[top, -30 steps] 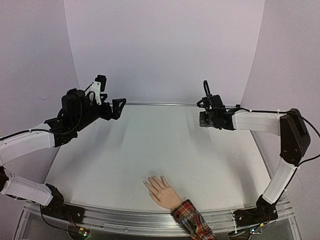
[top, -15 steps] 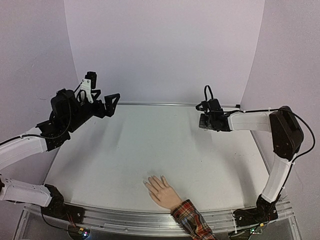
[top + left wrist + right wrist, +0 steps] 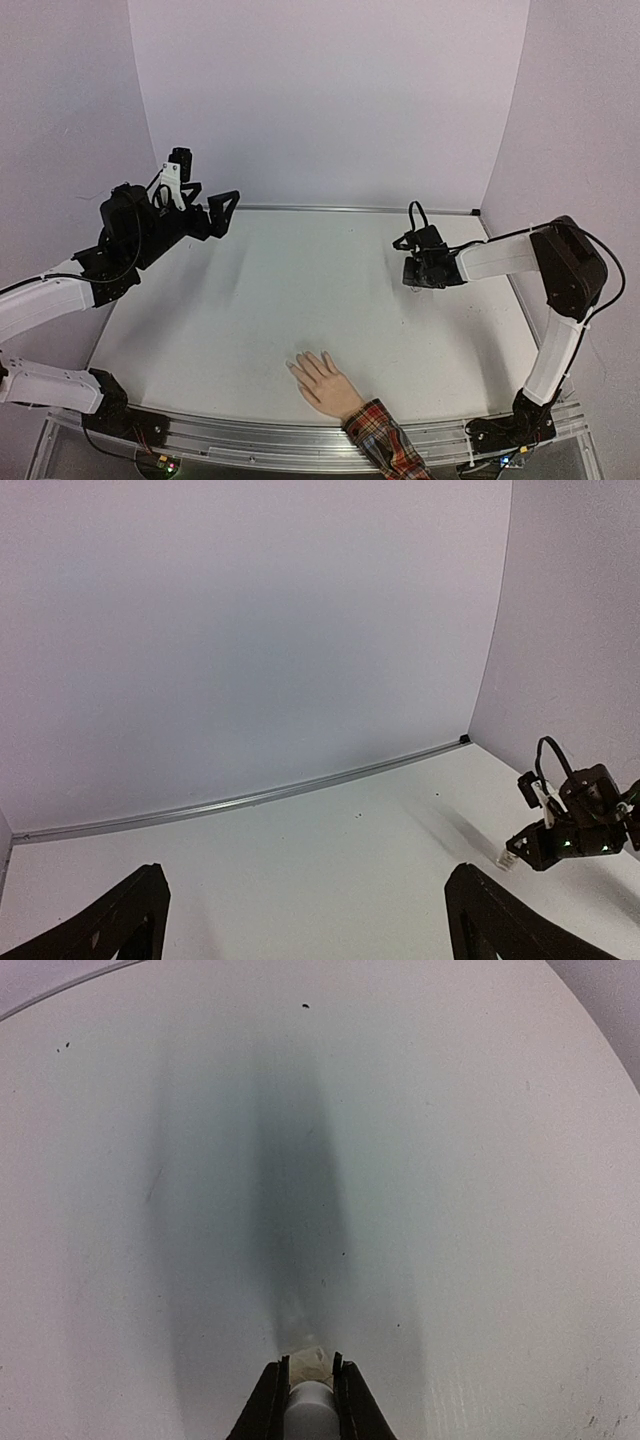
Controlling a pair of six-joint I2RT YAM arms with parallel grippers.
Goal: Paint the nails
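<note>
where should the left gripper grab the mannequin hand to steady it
Probably the wrist, just ahead of the plaid cuff, coming down from above with the jaws across it. The hand lies flat on the table, and the wrist is its narrowest bare part.

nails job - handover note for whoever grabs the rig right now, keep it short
Left gripper: open, empty, raised over the table's far left.
Right gripper: shut on a small white item, low over the table's right; brush or bottle, cannot tell.
Mannequin hand: palm down at the near edge, plaid cuff behind it, apart from both grippers.
Done: item in grip; nails too small to show any polish.
Left: carry the item to the hand, paint each nail.
</note>
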